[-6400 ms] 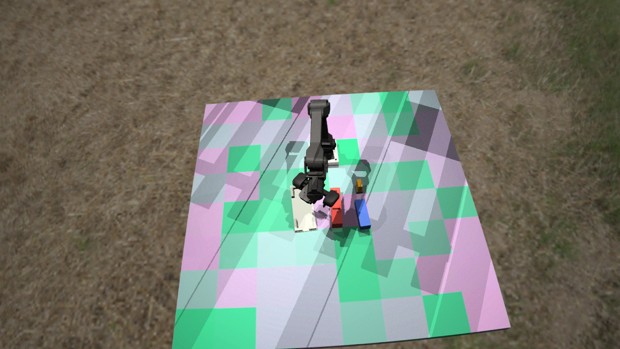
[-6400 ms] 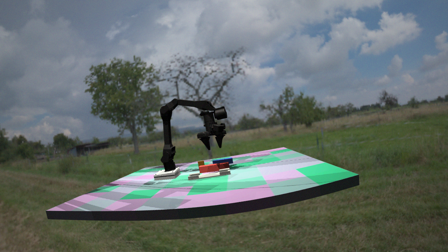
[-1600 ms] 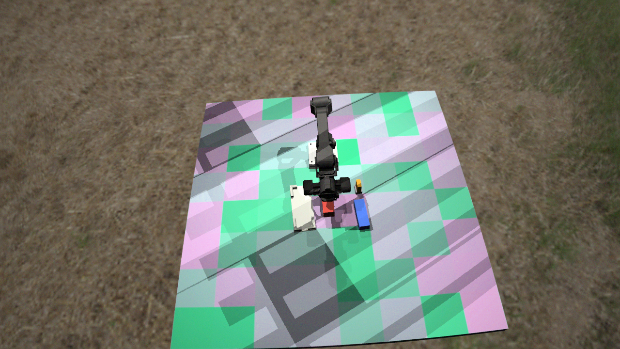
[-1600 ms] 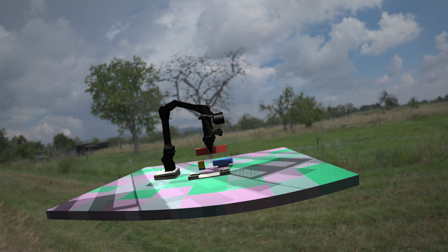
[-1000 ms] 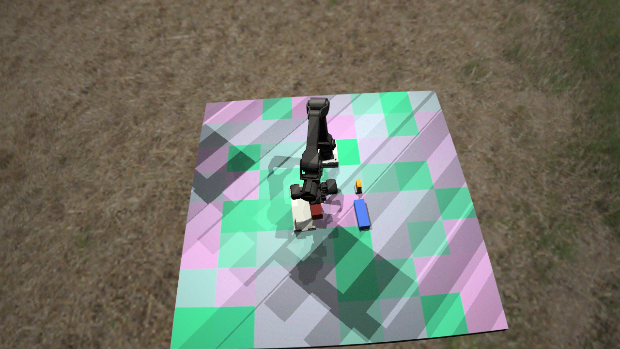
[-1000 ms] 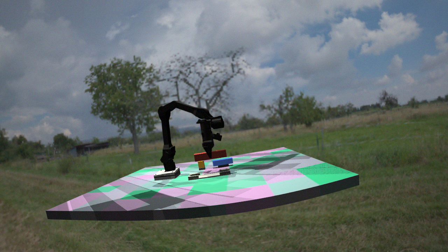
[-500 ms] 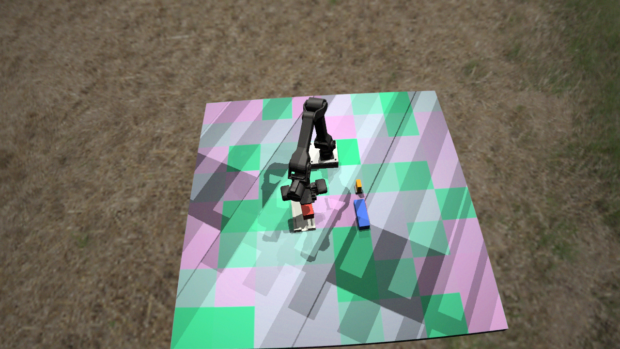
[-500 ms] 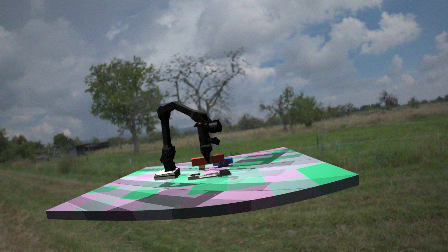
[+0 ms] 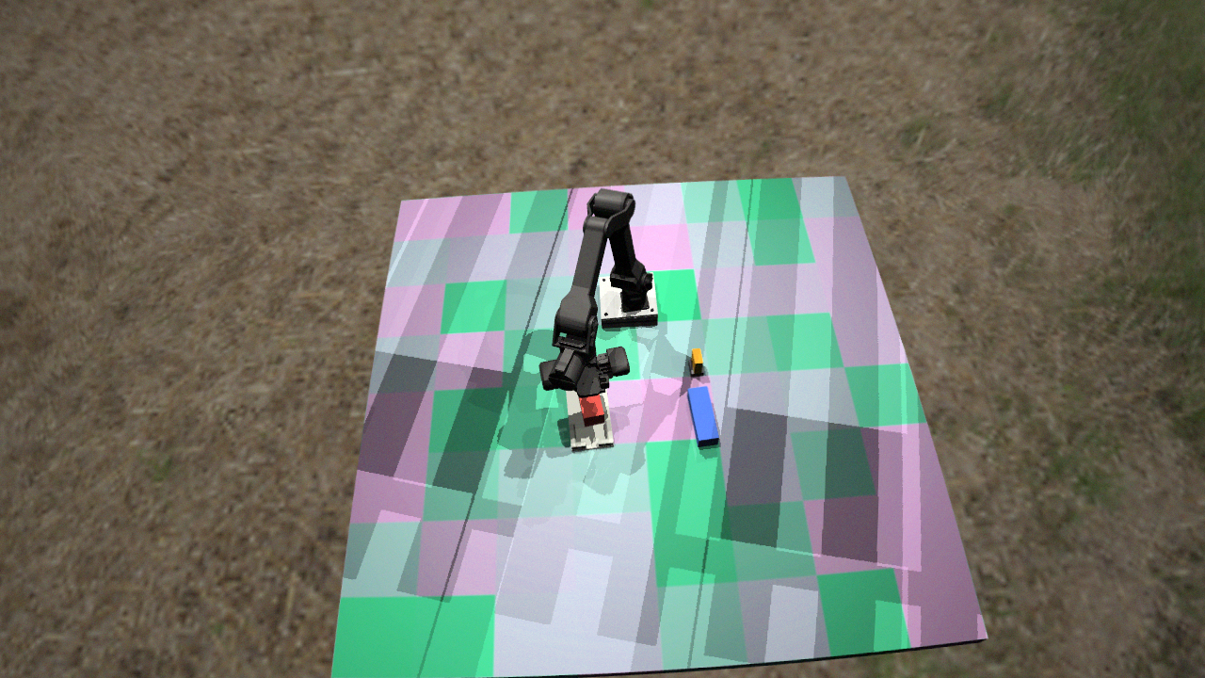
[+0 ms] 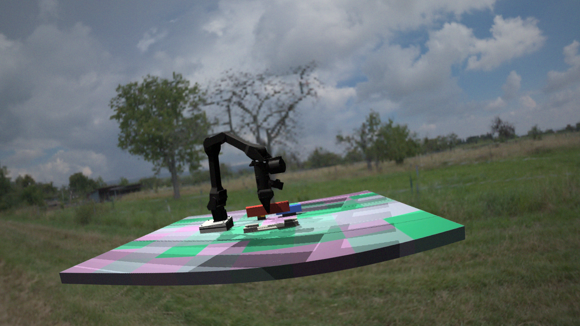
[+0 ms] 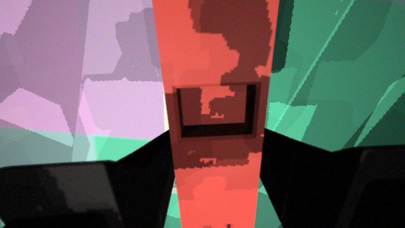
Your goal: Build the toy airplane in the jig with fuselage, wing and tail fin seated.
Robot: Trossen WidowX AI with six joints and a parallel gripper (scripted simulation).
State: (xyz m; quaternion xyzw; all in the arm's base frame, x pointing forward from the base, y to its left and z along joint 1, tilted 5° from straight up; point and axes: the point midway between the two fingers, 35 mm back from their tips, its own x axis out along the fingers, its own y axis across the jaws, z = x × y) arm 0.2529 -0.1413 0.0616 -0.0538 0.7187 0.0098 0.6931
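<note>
Pincer: my pincer (image 10: pixel 268 209) grips the red fuselage (image 10: pixel 267 209) at mid-length.
Place: frame centre, just above the white cradle (image 9: pixel 589 438).
Handling: looks rigid, light; balanced grip beside its socket (image 11: pixel 218 109).

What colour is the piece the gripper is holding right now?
Red: the fuselage, clamped in the gripper, shows best in the wrist view.

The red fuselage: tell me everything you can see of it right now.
The red fuselage is a long, flat-sided block with a rectangular socket sunk in its top face. The gripper is shut on its sides. It hangs level, lengthwise over the white cradle, still above it and not seated.
</note>
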